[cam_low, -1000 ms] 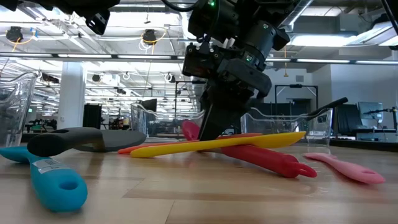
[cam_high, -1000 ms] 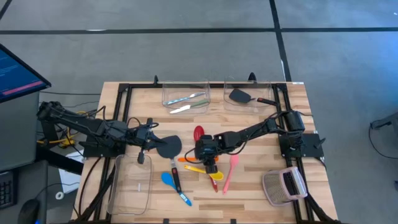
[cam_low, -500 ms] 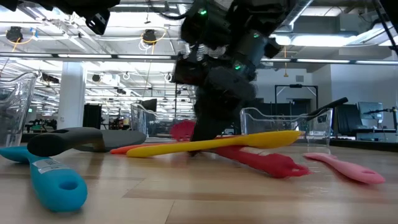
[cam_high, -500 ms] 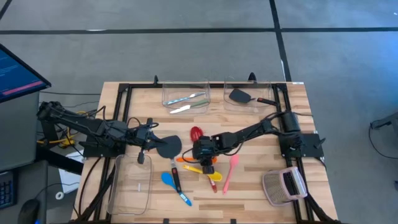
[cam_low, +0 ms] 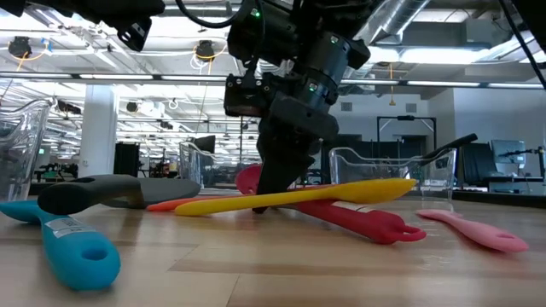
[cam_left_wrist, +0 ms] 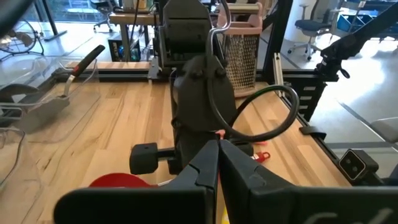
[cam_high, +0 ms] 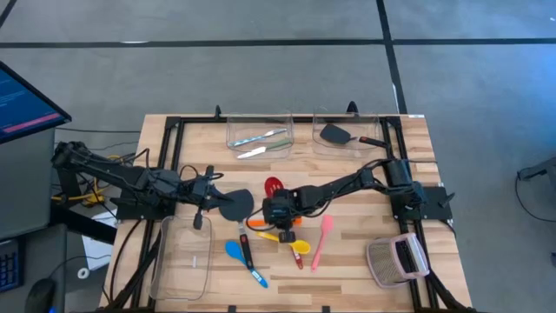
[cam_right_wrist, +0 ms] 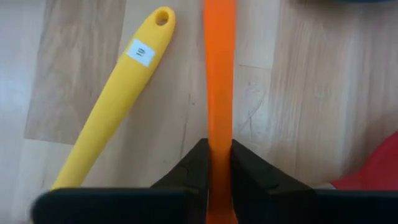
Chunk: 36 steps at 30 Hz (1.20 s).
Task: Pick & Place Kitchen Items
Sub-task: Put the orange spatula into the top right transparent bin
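Observation:
Several utensils lie in a heap mid-table. They are an orange one, a yellow one across a red slotted spoon, a pink one and a blue spoon. My right gripper stands over the heap, pointing steeply down, shut on the orange utensil. A black turner lies flat on the table left of the heap. My left gripper hovers shut beside the turner, above the table, holding nothing. My right gripper pinches the orange utensil's handle between its two fingers, one on each long side. The fingers come from above, slanting steeply down, and lie across the handle. The utensil still lies on the table, beside the yellow one.
Two clear bins stand at the far edge: one holds pale cutlery, the other a black turner. A third clear bin sits near left. A grey mesh object stands near right. Black frame rails border the table.
My right gripper has gone toward the table's left edge and a little down, coming to stand over the orange utensil's handle. The red slotted spoon's head has shifted slightly leftward with it.

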Motion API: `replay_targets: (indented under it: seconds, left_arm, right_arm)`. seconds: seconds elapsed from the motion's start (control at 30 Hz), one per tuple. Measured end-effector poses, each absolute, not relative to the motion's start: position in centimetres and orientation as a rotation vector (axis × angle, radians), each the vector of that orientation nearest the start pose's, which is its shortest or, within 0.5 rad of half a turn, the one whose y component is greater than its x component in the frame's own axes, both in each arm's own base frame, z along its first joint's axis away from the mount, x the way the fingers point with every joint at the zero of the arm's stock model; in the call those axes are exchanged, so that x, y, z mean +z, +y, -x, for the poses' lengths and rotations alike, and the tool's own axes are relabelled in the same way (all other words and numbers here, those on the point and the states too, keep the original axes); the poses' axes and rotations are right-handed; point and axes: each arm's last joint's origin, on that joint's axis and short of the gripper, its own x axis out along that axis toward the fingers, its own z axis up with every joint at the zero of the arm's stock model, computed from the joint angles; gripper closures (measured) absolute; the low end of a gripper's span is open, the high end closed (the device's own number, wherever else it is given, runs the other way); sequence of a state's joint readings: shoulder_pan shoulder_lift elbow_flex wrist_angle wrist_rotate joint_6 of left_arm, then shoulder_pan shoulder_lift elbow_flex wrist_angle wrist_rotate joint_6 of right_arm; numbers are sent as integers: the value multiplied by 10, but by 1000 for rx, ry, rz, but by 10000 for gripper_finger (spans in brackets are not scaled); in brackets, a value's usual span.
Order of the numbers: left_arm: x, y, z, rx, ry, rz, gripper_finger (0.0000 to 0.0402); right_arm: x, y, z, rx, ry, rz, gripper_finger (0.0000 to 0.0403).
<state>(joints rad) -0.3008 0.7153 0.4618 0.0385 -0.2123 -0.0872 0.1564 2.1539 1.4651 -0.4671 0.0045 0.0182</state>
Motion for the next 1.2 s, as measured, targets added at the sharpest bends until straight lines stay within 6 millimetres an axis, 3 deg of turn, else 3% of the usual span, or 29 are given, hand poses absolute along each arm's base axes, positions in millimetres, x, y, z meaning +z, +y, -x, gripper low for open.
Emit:
replay_targets:
  seconds: [0.07,0.33,0.67,0.97,1.2]
  left_arm:
    - [253,-44,-161,-79,213,32,400]
    - [253,-44,-161,-79,213,32,400]
    - [253,-44,-161,-79,213,32,400]
    - [253,-44,-161,-79,213,32,400]
    - [253,-44,-161,-79,213,32,400]
  right_arm:
    - [128,67,-426,122,1148,81,380]
    - [147,65,-420,102,1143,93,374]
    - [208,66,-404,127,1032,107,378]
    - [276,68,-364,-10,953,173,378]
    - [310,75,-328,-155,929,188,378]
